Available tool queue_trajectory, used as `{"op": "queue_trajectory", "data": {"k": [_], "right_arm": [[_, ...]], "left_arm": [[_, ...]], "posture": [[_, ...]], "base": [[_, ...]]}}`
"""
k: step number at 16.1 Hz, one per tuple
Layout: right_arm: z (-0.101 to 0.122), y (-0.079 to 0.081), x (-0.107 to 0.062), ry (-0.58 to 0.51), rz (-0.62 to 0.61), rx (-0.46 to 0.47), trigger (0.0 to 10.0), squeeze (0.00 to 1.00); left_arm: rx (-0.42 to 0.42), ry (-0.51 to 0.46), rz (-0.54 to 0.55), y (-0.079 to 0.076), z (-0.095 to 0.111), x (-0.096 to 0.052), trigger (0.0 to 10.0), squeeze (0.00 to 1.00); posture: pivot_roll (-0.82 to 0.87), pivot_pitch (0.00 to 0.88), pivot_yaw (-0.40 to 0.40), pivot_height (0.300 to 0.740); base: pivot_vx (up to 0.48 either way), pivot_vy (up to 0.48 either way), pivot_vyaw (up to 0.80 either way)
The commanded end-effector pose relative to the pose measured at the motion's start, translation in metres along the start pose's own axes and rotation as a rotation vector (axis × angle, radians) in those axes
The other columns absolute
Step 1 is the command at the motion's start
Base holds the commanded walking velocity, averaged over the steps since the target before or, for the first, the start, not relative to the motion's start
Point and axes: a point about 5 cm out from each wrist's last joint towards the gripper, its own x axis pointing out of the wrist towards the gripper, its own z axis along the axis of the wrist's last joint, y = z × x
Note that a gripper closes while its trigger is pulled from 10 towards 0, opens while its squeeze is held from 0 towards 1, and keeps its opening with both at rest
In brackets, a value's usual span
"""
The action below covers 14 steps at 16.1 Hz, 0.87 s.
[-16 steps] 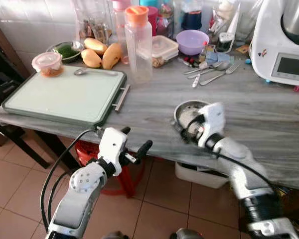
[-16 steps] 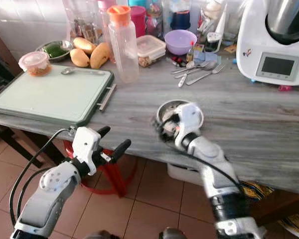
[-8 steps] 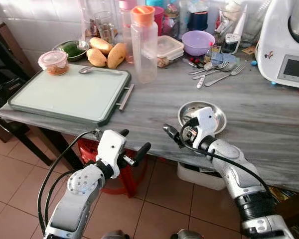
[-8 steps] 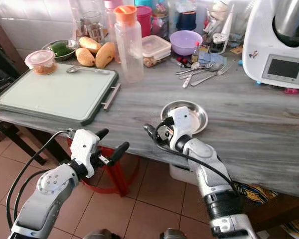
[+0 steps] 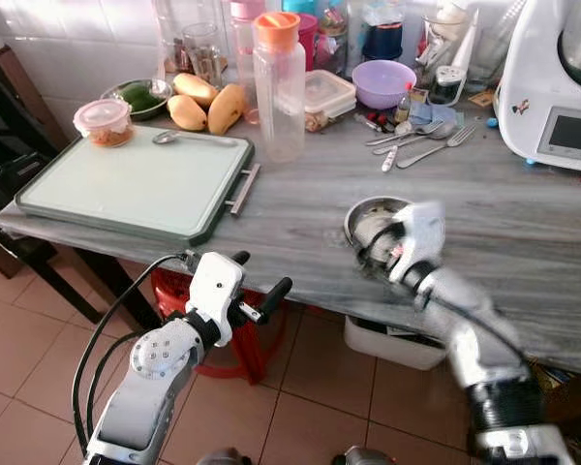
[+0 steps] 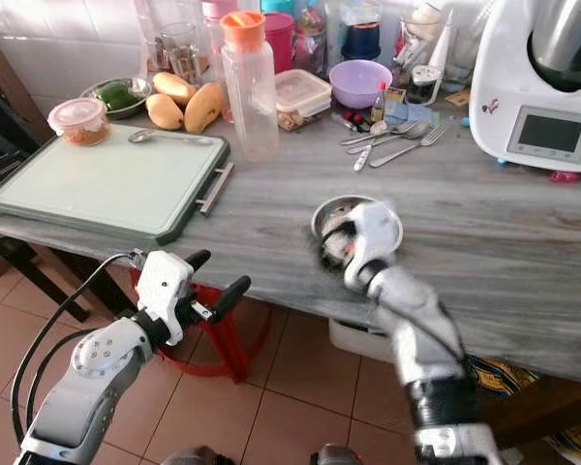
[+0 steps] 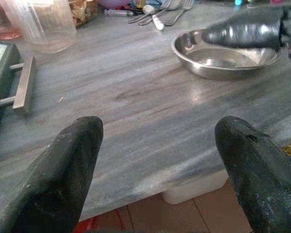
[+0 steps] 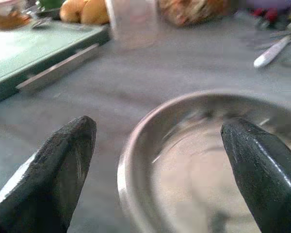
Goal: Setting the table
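A small steel bowl [image 5: 366, 211] sits on the grey marble counter [image 5: 300, 208] near its front edge. My right gripper [image 5: 376, 244] hovers over the bowl's near rim, blurred by motion. In the right wrist view its fingers [image 8: 63, 160] stand wide open on either side of the bowl's left rim, gripping nothing. My left gripper [image 5: 259, 274] is open and held at the counter's front edge, pointing at the bowl [image 7: 223, 53]. Loose spoons and forks [image 5: 416, 136] lie further back.
A green tray [image 5: 136, 179] with a spoon [image 5: 165, 138] and a lidded tub [image 5: 102, 121] fills the counter's left. A clear bottle with an orange cap [image 5: 276, 82], mangoes [image 5: 198, 102], a purple bowl [image 5: 384, 82] and a white appliance [image 5: 557, 87] line the back. Below is tiled floor.
My right gripper has swung from the counter's front edge, left of the bowl, back over the bowl's near rim. The left arm has stayed where it was.
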Motion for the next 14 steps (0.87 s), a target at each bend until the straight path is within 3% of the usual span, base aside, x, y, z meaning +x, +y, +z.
{"op": "queue_trajectory", "data": {"k": [1,3,7,14], "right_arm": [[0.004,-0.006,0.004,-0.004,-0.025,-0.003,10.0,1.00],[0.002,-0.011,0.008,0.045,-0.036,0.005,10.0,1.00],[-0.015,-0.006,0.008,0.200,0.019,0.048,10.0,0.87],[-0.012,0.012,-0.002,0.234,0.091,0.129,10.0,0.87]], "left_arm": [[0.011,0.009,0.001,0.001,0.001,0.001,10.0,0.00],[0.010,0.011,0.000,0.001,0.001,0.001,10.0,0.00],[0.010,0.017,0.003,0.001,0.000,0.000,10.0,0.00],[0.013,0.017,-0.004,0.000,0.000,0.002,10.0,0.00]], "posture": [[-0.02,0.000,0.062,0.740],[-0.02,0.000,0.060,0.740],[-0.01,0.000,0.057,0.740],[-0.02,0.000,0.058,0.740]], "base": [[0.000,0.000,0.00],[0.000,0.000,0.00],[0.000,0.000,0.00],[0.000,0.000,0.00]]}}
